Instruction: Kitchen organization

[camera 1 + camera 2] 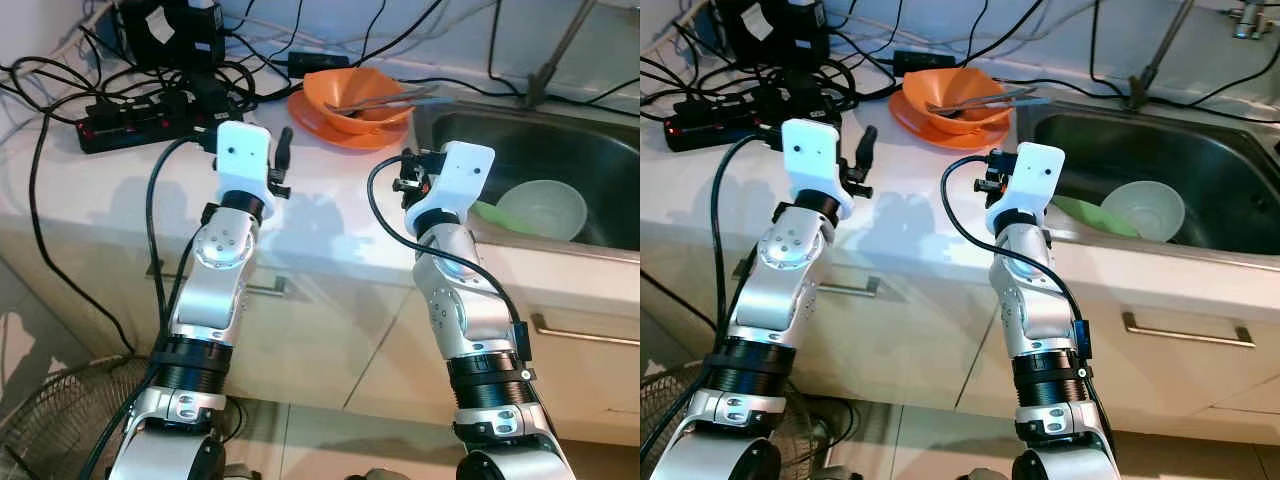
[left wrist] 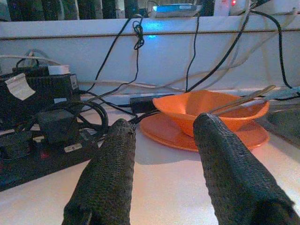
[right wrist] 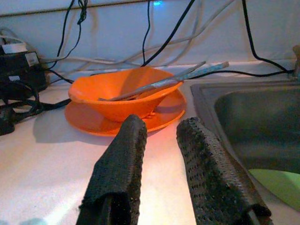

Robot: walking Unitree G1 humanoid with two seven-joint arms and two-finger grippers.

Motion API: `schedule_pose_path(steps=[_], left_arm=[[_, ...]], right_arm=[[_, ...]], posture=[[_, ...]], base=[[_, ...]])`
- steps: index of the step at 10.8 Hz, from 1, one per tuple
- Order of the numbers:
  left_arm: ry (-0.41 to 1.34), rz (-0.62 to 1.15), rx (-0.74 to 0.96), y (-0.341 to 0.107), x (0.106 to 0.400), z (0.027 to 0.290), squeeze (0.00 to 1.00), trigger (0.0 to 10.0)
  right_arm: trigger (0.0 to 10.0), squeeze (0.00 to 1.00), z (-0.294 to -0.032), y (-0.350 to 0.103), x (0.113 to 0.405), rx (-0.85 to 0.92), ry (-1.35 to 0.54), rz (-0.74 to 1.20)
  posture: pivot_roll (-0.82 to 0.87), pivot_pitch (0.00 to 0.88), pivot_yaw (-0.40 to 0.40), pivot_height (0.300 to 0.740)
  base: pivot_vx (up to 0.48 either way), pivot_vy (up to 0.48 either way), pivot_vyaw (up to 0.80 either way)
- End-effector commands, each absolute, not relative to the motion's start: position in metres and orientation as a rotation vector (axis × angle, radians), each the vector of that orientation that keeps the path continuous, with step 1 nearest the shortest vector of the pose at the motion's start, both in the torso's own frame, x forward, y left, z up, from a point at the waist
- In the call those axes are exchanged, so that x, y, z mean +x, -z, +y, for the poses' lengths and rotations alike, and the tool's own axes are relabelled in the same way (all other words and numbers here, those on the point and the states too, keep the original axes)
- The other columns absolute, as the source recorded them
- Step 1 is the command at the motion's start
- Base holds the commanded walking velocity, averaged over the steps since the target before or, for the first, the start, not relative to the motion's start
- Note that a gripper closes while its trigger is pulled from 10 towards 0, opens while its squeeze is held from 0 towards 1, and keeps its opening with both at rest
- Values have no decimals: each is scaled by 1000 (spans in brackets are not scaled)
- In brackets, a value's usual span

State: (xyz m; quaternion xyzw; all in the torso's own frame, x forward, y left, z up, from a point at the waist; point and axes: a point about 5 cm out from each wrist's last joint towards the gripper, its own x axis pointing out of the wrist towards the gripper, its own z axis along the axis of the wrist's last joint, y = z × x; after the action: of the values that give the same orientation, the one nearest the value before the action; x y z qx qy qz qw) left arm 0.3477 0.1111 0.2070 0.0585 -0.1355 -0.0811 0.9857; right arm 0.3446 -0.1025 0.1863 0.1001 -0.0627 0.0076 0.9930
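An orange bowl [image 1: 355,92] sits on an orange plate [image 1: 318,124] at the back of the white counter, just left of the sink [image 1: 560,140]. Metal utensils [image 1: 392,98] lie across the bowl. Inside the sink are a pale green bowl [image 1: 545,208] and a green plate [image 1: 488,212]. My left gripper [image 2: 161,129] hovers over the counter, open, pointing at the bowl from a short way off, with nothing between its fingers. My right gripper [image 3: 161,126] is beside it, nearer the sink edge, also open and empty, aimed at the same bowl.
A black power strip [image 1: 135,122], a black adapter box [image 1: 170,30] and several tangled cables crowd the counter's back left. A faucet [image 1: 1248,15] stands behind the sink. Below are cabinet fronts with a drawer handle [image 1: 585,335], and a fan [image 1: 45,425] on the floor at left.
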Motion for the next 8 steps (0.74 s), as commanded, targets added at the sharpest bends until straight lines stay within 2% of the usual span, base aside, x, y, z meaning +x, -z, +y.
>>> schedule_pose_path(steps=[1, 3, 5, 8], left_arm=[[188, -304, 115, -213, 345, 105, 0, 10000], [163, -304, 122, -213, 346, 108, 0, 10000], [143, -295, 124, -212, 347, 111, 0, 10000], [149, -287, 115, -211, 347, 111, 0, 10000]], right_arm=[[10000, 0, -107, -182, 344, 195, 0, -118], [10000, 0, -106, -182, 343, 192, -4, -120], [10000, 0, -106, -183, 343, 186, -5, -119], [10000, 0, -107, -181, 344, 180, -3, -109]], posture=[[-21, 29, -94, 719], [-20, 28, -94, 719], [-21, 30, -94, 719], [-24, 42, -94, 719]], base=[[0, 0, 0], [0, 0, 0], [0, -382, 0], [0, 0, 0]])
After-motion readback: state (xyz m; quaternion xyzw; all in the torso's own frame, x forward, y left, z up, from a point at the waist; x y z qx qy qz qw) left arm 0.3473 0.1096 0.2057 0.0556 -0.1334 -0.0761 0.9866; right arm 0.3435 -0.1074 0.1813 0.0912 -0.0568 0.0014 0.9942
